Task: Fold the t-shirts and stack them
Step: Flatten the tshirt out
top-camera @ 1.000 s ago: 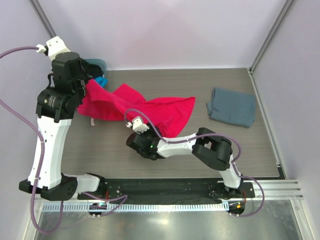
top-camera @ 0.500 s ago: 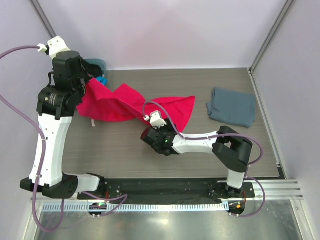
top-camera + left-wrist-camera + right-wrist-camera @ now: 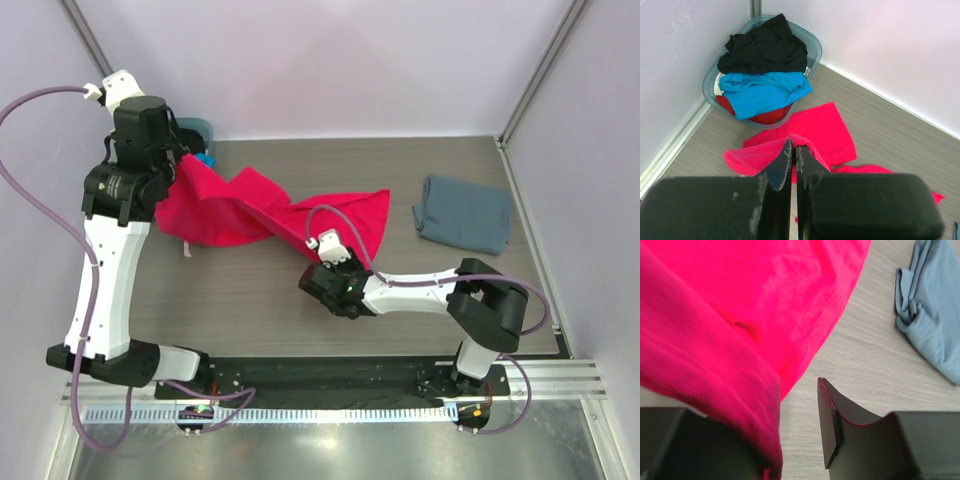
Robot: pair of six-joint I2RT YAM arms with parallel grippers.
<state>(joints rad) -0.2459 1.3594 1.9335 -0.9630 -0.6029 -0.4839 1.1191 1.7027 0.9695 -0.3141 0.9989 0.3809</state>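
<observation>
Red-pink t-shirt (image 3: 225, 210) hangs in a twisted swag between the two claws. One end is lifted, and the middle and far hem lie on the grey wood-grain counter (image 3: 230, 310).

Left claw (image 3: 178, 165): in the left wrist view (image 3: 792, 145) the fingers are pressed together, with a ridge of the pink cloth (image 3: 832, 130) pinched at the tips. The rest of the shirt spreads on the counter below and beyond them.

Right claw (image 3: 322, 285): in the right wrist view (image 3: 800, 390) the jaws stand apart. One finger (image 3: 832, 425) is bare. The other is buried under a fold of the pink cloth (image 3: 765, 300) draped over it. No cloth shows in the gap between them.

Slate grey-blue t-shirt (image 3: 465, 213) lies folded flat on the counter, well apart from the right claw and off to its far side (image 3: 935, 305), clear of the pink one.

Ahead of the left claw, in the wall corner, sits a translucent tub (image 3: 812, 47). In it are a black t-shirt (image 3: 765, 47) on top at the back, a bright blue t-shirt (image 3: 765, 90) in front of it, and a red t-shirt (image 3: 767, 117) showing beneath.
</observation>
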